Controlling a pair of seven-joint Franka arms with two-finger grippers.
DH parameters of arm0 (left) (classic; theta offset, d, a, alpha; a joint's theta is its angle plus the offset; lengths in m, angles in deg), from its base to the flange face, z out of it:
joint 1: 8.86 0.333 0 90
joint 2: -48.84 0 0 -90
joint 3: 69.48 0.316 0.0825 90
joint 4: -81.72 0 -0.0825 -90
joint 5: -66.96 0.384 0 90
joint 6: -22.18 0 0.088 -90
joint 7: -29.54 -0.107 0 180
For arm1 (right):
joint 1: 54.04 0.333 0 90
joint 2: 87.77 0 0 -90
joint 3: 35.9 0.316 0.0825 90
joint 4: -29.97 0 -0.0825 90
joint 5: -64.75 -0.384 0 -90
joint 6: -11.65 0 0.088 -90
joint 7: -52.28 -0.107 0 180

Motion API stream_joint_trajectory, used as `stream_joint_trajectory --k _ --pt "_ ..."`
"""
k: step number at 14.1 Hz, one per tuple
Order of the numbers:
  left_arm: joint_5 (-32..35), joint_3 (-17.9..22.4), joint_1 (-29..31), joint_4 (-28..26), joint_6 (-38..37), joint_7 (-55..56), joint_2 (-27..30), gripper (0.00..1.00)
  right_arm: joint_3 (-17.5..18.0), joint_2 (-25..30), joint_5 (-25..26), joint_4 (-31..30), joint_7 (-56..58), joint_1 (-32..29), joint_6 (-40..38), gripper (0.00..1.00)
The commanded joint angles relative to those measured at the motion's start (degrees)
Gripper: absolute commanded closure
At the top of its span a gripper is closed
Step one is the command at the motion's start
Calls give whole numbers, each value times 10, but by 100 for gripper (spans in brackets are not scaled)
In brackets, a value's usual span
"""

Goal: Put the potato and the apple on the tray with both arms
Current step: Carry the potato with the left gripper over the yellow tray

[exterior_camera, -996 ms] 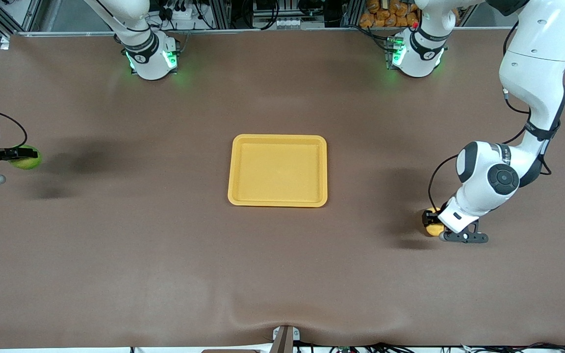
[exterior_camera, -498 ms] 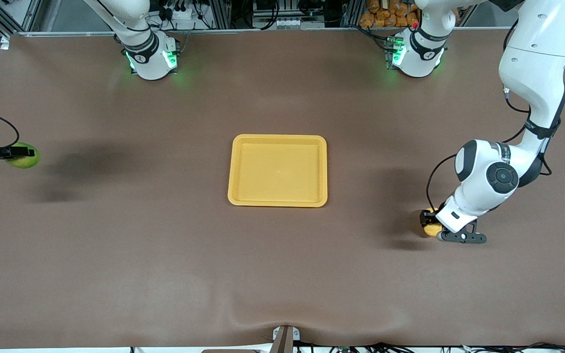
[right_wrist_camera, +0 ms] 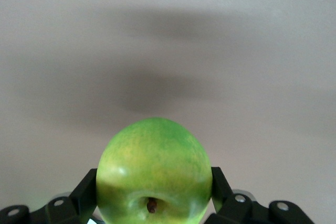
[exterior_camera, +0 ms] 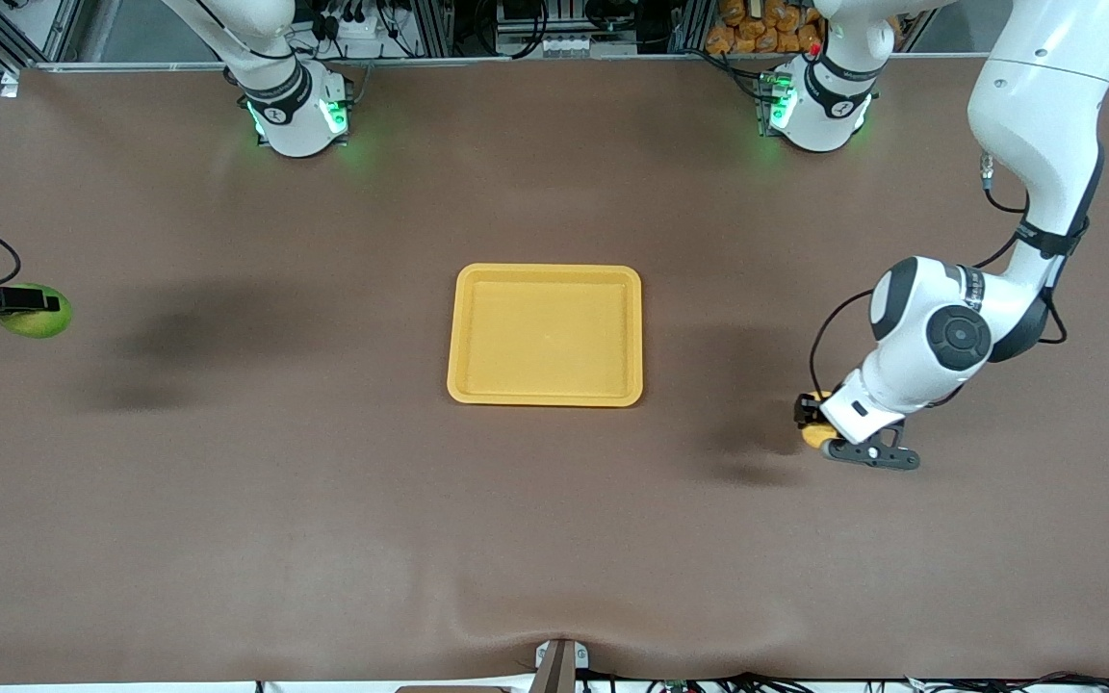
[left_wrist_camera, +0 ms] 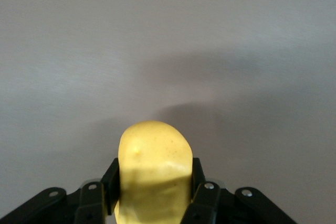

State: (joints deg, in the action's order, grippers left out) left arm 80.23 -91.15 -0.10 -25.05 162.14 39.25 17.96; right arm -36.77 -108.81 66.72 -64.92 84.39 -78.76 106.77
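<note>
You are in a robot lab, not a home. You see two white arms (exterior_camera: 940,337) bolted to a big table (exterior_camera: 323,481) with a plain brown cover. Each base (exterior_camera: 296,111) glows green. Along the top edge of the table you see metal frame bars (exterior_camera: 439,24), a power strip (exterior_camera: 348,24) with plugs, and lots of black cables (exterior_camera: 526,19). More cables (exterior_camera: 709,685) hang at the edge nearest the front camera. A pile of orange things (exterior_camera: 757,29) sits near the left arm's base, too small to tell what they are.
</note>
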Motion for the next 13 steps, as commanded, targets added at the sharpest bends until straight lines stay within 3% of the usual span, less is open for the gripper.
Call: stream_joint_trajectory --k 1,4,11,13 --pt "11 -29 -1 -2 -18 34 11 83 1 6 -11 11 2 13 -13 100" --pt "10 -43 -29 2 -24 67 12 84 1 6 -12 16 1 25 -15 100" --pt "14 -40 -168 59 -101 214 5 84 2 13 -13 19 -29 63 -27 100" --pt "30 -36 -199 61 -107 249 5 84 1 17 -34 19 -40 67 -37 100"
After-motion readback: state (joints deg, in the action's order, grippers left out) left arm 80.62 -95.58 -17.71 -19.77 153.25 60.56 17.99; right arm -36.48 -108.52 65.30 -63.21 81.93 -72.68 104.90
